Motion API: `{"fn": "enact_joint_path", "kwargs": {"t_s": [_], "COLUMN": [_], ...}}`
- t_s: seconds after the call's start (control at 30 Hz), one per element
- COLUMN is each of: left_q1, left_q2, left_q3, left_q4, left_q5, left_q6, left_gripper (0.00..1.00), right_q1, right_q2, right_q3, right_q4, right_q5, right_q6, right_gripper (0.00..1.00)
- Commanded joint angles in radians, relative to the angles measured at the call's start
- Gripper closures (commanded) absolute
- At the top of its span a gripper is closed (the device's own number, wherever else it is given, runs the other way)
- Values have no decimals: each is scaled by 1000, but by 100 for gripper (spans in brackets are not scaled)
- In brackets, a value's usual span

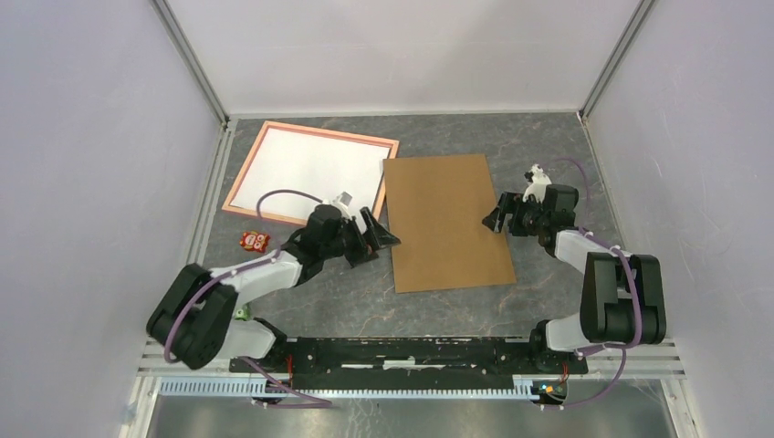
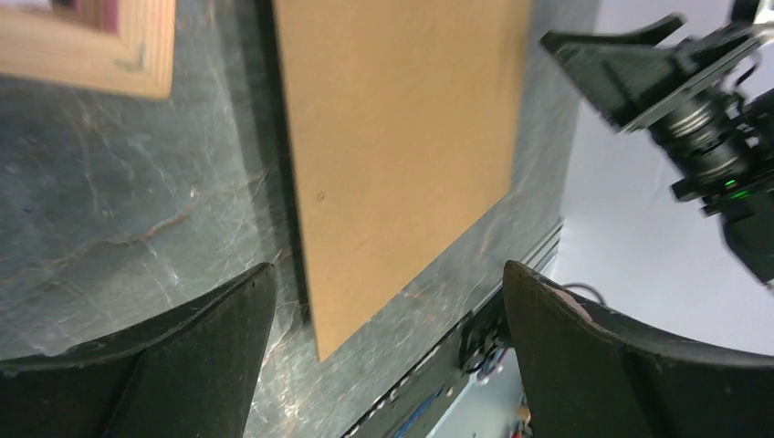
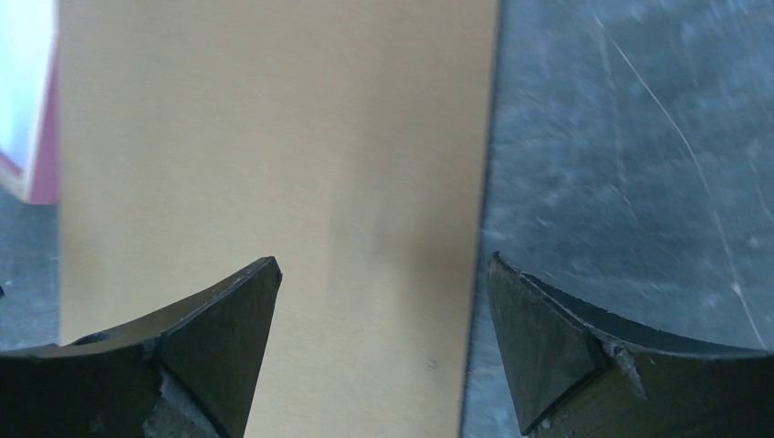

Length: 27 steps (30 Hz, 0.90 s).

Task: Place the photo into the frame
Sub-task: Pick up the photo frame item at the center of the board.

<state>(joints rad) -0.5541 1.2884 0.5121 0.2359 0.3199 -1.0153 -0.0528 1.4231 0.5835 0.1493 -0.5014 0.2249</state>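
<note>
Fingers [image 2: 183,365] of the left gripper [image 2: 388,274] stand spread wide in the left wrist view. They hold nothing, and between them show the left edge and near corner of a brown board [image 1: 447,224]. In the overhead view this gripper sits at the centre, just beside the board's left edge. It does not touch the gray table [image 1: 548,137].

The right gripper [image 3: 383,263] is likewise wide apart and empty. In the right wrist view its left finger is over the brown surface and its right finger is at the board's right edge. From overhead it sits right of centre, at the middle of that edge.

A small red and yellow thing [image 1: 254,241] lies on the table at left of centre, beside the left arm and well apart from the board. The board itself lies flat in the middle of the overhead view, its long sides running near to far.

Farther back, in the upper left, lies the frame [image 1: 329,133], pink to orange and slightly turned. The photo [image 1: 310,173] lies inside its border, white side up. The board's far left corner reaches the frame's right side; whether it overlaps there I cannot tell.
</note>
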Motion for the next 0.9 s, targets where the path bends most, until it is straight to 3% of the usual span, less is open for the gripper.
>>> {"fn": "enact_joint_path", "kwargs": {"t_s": [0.0, 0.17, 0.27, 0.53, 0.7, 0.87], "left_q1": [-44, -52, -54, -55, -55, -56], "left_q2": [147, 247, 327, 511, 585, 561], "left_q3": [58, 47, 59, 17, 30, 60], "left_q4": [105, 188, 272, 793, 1050, 1003], "left_q5": [97, 25, 71, 141, 154, 140], "left_q6": [18, -35, -62, -265, -381, -393], "left_gripper": [3, 6, 6, 18, 40, 67], "right_q1": [-43, -54, -56, -55, -55, -50], "right_q2": [38, 55, 82, 182, 204, 187], "right_q3": [-14, -17, -15, -12, -25, -28], "right_q4": [-20, -10, -2, 59, 121, 123], "right_q5": [13, 10, 5, -112, -196, -200], "right_q6": [-56, -59, -59, -38, -5, 0], "right_gripper": [10, 10, 10, 10, 10, 11]}}
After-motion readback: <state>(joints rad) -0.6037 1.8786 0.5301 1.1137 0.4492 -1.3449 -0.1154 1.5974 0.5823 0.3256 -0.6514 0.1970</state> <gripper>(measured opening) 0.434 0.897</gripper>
